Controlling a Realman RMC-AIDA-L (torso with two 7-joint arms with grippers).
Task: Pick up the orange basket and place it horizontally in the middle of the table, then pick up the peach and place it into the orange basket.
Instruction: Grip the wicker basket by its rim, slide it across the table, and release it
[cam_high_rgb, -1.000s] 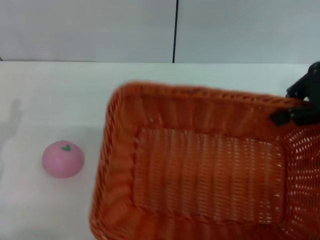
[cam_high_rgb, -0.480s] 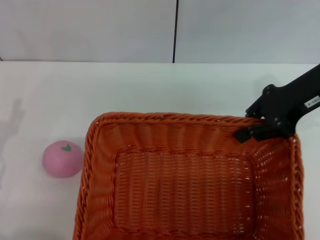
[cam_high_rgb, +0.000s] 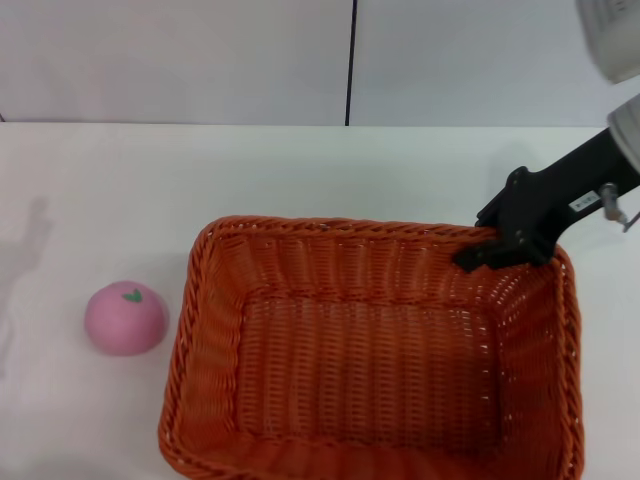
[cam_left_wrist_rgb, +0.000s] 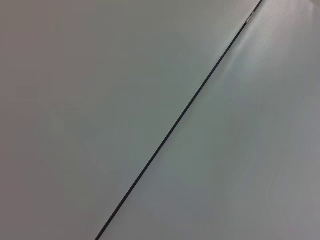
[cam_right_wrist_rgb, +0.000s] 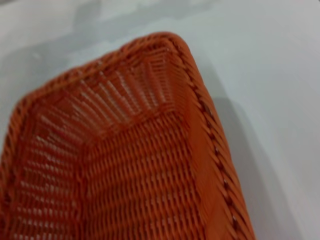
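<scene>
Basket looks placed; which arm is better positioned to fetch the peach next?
Probably the left. The peach lies on the table on the robot's left, outside the orange basket. The right pincer is at the basket's far right corner; the left pincer is not in view.

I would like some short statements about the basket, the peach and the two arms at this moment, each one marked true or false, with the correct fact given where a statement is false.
1. The peach lies inside the orange basket. False: it sits on the table beside the basket, on the robot's left.
2. The right gripper is at the basket's far right corner rim. True.
3. The basket is empty. True.
4. The left gripper is reaching for the peach. False: no left gripper shows in the head view, and the left wrist view shows only a pale surface with a dark line.
5. The basket lies upside down. False: its open side faces up.
</scene>
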